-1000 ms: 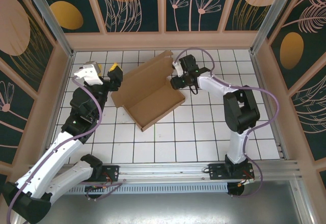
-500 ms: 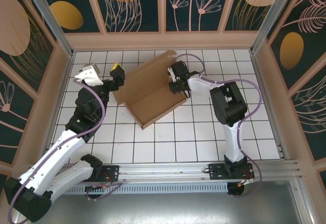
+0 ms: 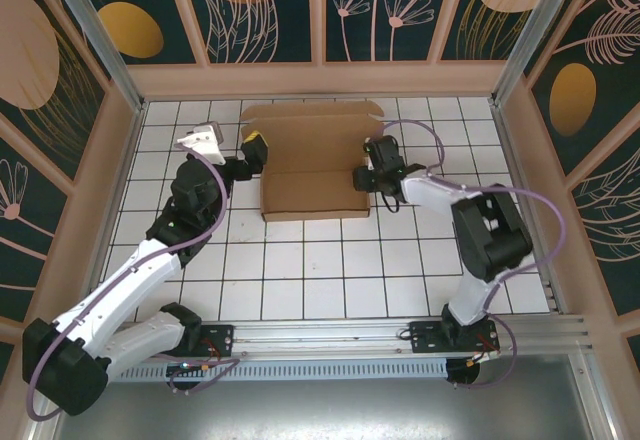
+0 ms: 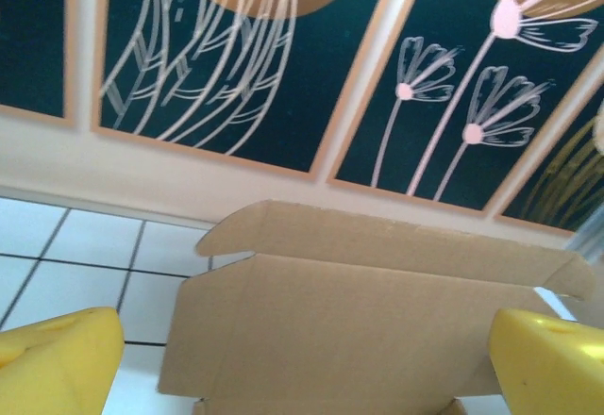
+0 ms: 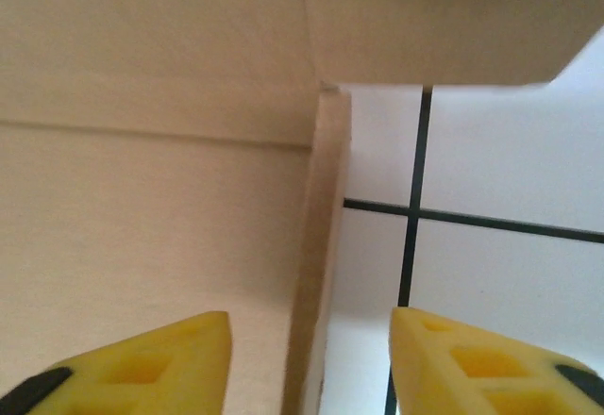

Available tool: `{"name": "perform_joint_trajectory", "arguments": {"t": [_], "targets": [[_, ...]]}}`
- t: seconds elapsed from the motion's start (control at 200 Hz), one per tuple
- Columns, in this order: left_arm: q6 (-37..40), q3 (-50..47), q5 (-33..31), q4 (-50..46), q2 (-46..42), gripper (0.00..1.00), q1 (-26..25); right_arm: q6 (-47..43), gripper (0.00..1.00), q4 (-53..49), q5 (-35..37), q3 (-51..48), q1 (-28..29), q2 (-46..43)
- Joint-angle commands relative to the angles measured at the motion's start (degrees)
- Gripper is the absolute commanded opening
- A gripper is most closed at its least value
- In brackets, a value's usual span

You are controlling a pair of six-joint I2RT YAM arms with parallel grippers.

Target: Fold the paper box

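Observation:
The paper box [image 3: 315, 185] is a shallow brown cardboard tray lying square to the tile grid, with its lid flap [image 3: 312, 122] laid out flat toward the back wall. My left gripper [image 3: 255, 146] is at the box's left end. In the left wrist view it [image 4: 302, 363] is open wide, and the box [image 4: 359, 321] fills the space ahead of its yellow fingers [image 4: 57, 363]. My right gripper [image 3: 366, 176] is at the box's right end. It [image 5: 311, 354] is open with one finger on each side of the upright side wall [image 5: 319, 245], not pinching it.
The white tiled floor [image 3: 330, 270] stretches from the box toward the arm bases. The back wall [image 3: 320, 82] is close behind the lid flap. Side walls [image 3: 118, 160] enclose the floor, and an aluminium rail [image 3: 400, 332] runs along the near edge.
The box has turned clockwise from a diagonal lie to square with the grid and has shifted toward the back. Both grippers moved with it, the left one coming in to its left end.

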Motion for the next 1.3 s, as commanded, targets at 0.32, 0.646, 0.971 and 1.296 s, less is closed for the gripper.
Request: {"name": "perform_joint_trajectory", "arguments": {"t": [0.32, 0.646, 0.971, 1.296], "targets": [[3.17, 11.58, 13.86, 1.28, 14.90, 0.98, -0.14, -20.01, 0.49, 41.18, -15.58, -18.31, -6.60, -21.75], [21.84, -1.99, 36.37, 27.22, 14.57, 0.97, 13.69, -22.83, 0.49, 53.98, -46.50, -17.52, -21.47, -16.83], [18.86, -6.85, 54.40, 44.69, 25.47, 0.97, 32.16, -20.73, 0.52, 67.45, -57.39, -16.18, -29.03, -5.48], [28.53, 1.27, 61.22, 33.94, 35.52, 0.95, 32.70, -22.62, 0.52, 60.62, -58.54, -8.92, -27.10, 3.19]]}}
